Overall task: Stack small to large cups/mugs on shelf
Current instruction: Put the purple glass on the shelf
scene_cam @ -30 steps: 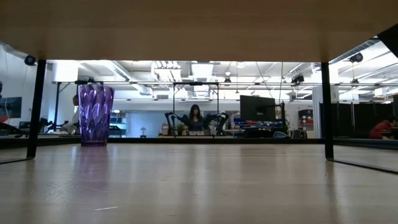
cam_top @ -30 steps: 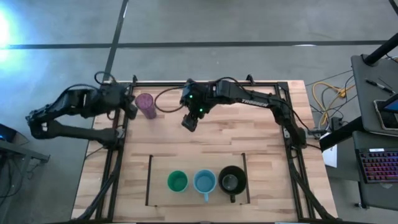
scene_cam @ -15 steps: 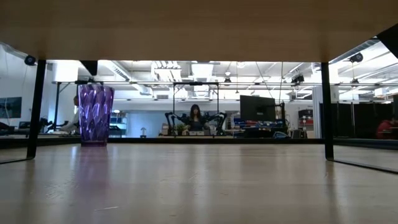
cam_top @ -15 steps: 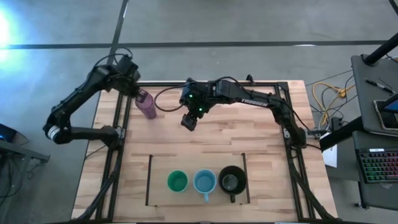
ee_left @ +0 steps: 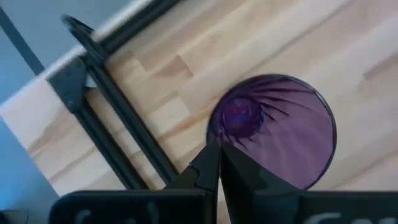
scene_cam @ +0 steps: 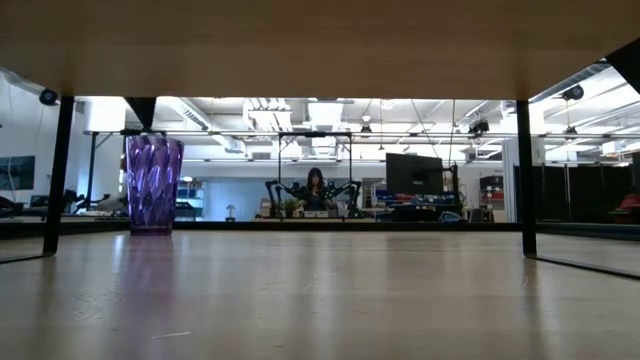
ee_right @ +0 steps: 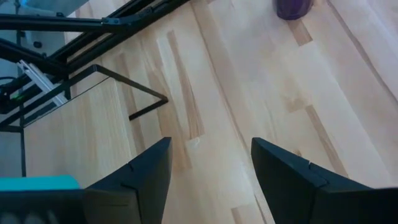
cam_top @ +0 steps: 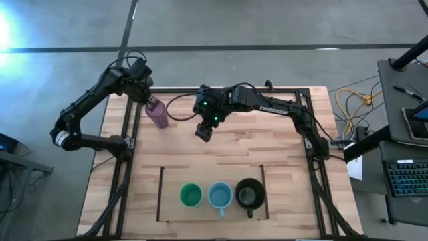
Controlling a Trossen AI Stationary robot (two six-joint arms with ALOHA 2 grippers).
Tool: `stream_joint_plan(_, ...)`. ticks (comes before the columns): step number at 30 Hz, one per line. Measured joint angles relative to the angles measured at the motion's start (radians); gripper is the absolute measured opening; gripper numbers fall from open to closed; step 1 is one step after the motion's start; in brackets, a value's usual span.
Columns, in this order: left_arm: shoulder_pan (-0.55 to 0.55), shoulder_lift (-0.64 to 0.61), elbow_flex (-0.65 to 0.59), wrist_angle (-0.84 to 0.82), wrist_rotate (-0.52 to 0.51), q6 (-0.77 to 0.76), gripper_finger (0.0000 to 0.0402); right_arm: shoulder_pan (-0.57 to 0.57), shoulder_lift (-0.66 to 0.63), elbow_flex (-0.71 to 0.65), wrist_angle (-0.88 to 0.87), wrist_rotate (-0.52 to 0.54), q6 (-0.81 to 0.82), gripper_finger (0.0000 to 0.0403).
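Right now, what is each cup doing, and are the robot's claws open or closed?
Purple tumbler: upright, outside the shelf, empty.
Green cup: upright on the shelf, empty.
Light-blue mug: upright, middle of the row.
Black mug: upright, at the row's end.
Left gripper: shut, above the tumbler.
Right gripper: open, holding nothing.

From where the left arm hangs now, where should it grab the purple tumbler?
Probably by the rim. The purple tumbler stands upright with its mouth open, and the left end effector, fingers closed, sits right above it. Open, come straight down, one finger inside the wall, one outside.
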Motion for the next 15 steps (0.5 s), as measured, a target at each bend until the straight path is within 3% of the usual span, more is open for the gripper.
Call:
stream_joint_plan(6, 0.000, 0.048, -0.008, 0.000, 0.037, 0.017, 0.0012, 0.000, 0.000, 0.000, 0.000, 0.000, -0.015, 0.0212)
stream_joint_plan(15, 0.000, 0.027, 0.007, 0.003, 0.037, 0.024, 0.0115, 0.000, 0.000, 0.000, -0.003, 0.000, -0.019, 0.0212)
